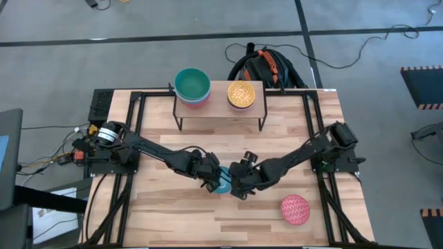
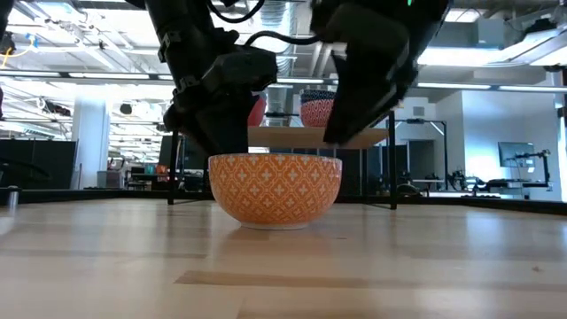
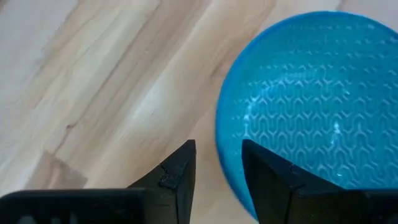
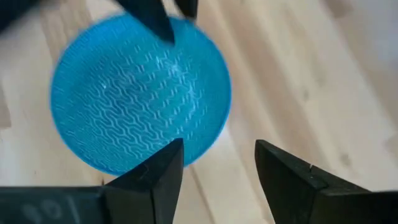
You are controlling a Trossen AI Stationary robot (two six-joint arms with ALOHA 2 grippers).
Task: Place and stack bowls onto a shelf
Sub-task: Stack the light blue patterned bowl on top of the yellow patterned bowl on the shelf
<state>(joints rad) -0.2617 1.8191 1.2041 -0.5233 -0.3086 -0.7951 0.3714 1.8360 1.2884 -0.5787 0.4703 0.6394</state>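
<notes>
The blue bowl [image 1: 223, 183] sat at the frame's lower middle. The left gripper [image 3: 217, 171] straddled its rim. The right gripper [image 4: 217, 163] stood open, holding nothing, just beside the rim.

An open-plan robotics lab: behind the wooden table [image 2: 283, 266] stretch exposed ceiling ducts [image 2: 283, 13], strip lights, pillars and a distant monitor [image 2: 515, 154], with cables [image 1: 360, 48] crossing grey floor beside it.

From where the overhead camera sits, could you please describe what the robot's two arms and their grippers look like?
Both arms are dark, slim and jointed. The left arm has a silver cylindrical joint and loose coloured cables at its base; the right arm looks all black. The left gripper and right gripper each have two dark, wedge-shaped fingers.
</notes>
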